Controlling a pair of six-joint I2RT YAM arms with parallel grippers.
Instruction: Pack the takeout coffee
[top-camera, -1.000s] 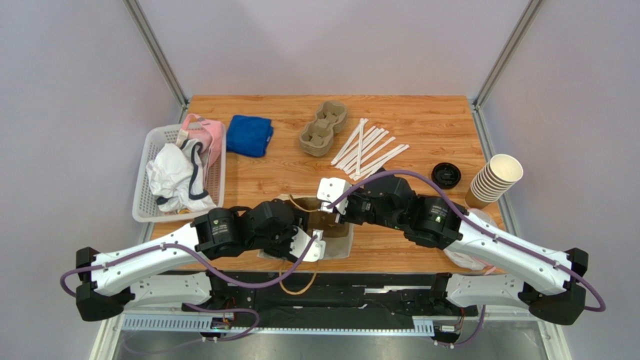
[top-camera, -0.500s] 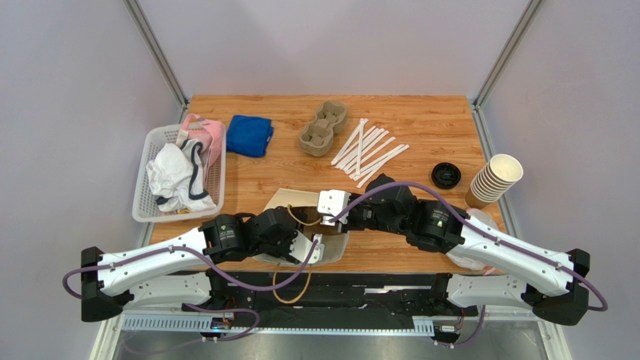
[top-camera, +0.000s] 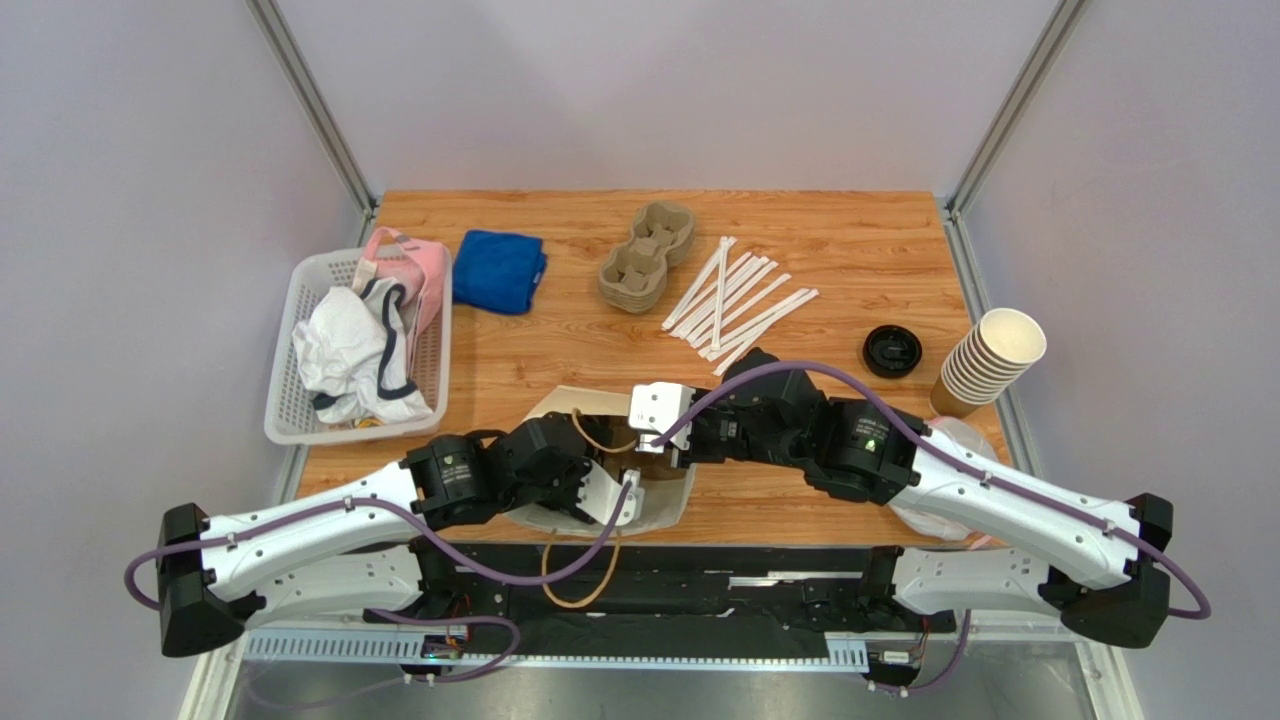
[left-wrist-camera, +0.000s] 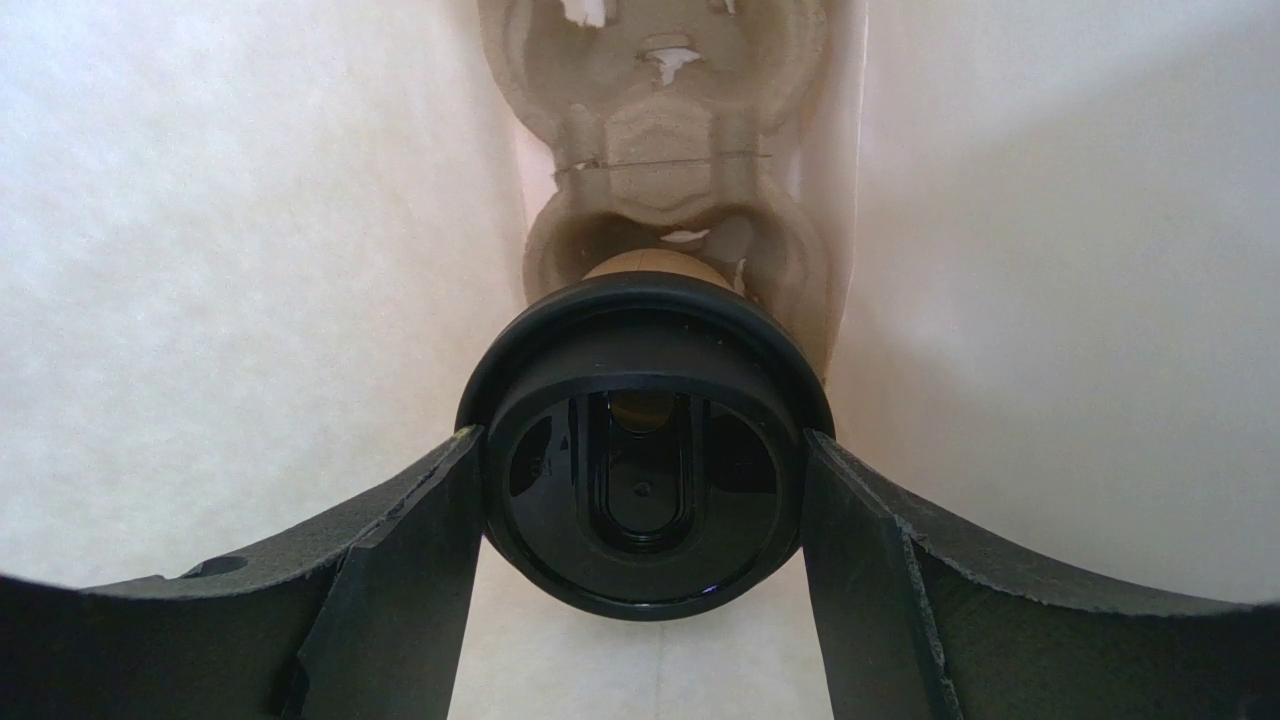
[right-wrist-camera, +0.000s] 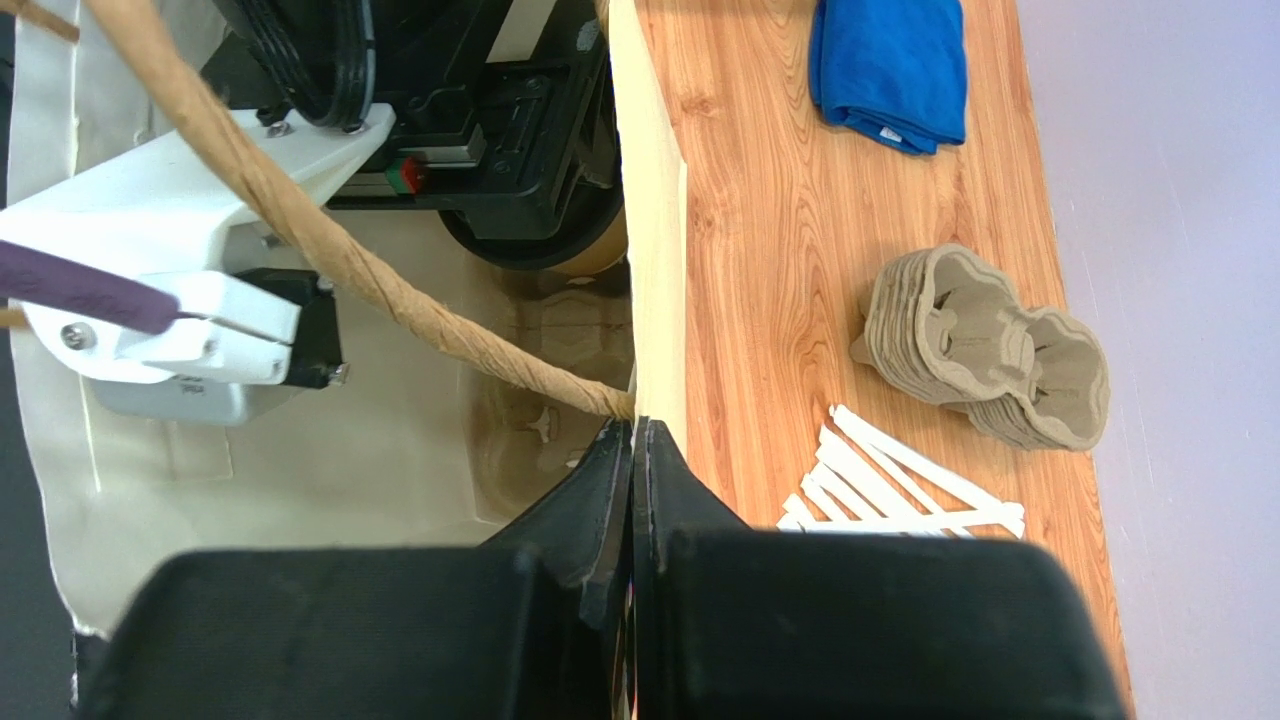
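Though its cup barely shows, takeout coffee gripped by left end effector, right end effector pinching bag.

On a wooden table, a white basket with crumpled clothes is placed at the left edge, and a folded blue cloth lies just beside it. Pulp cup carriers, white paper sticks, a loose black lid and a stack of lidless cups are spread toward the right. At the near edge, a paper bag is reached by the left arm and the right arm. The right gripper is set at its rim.
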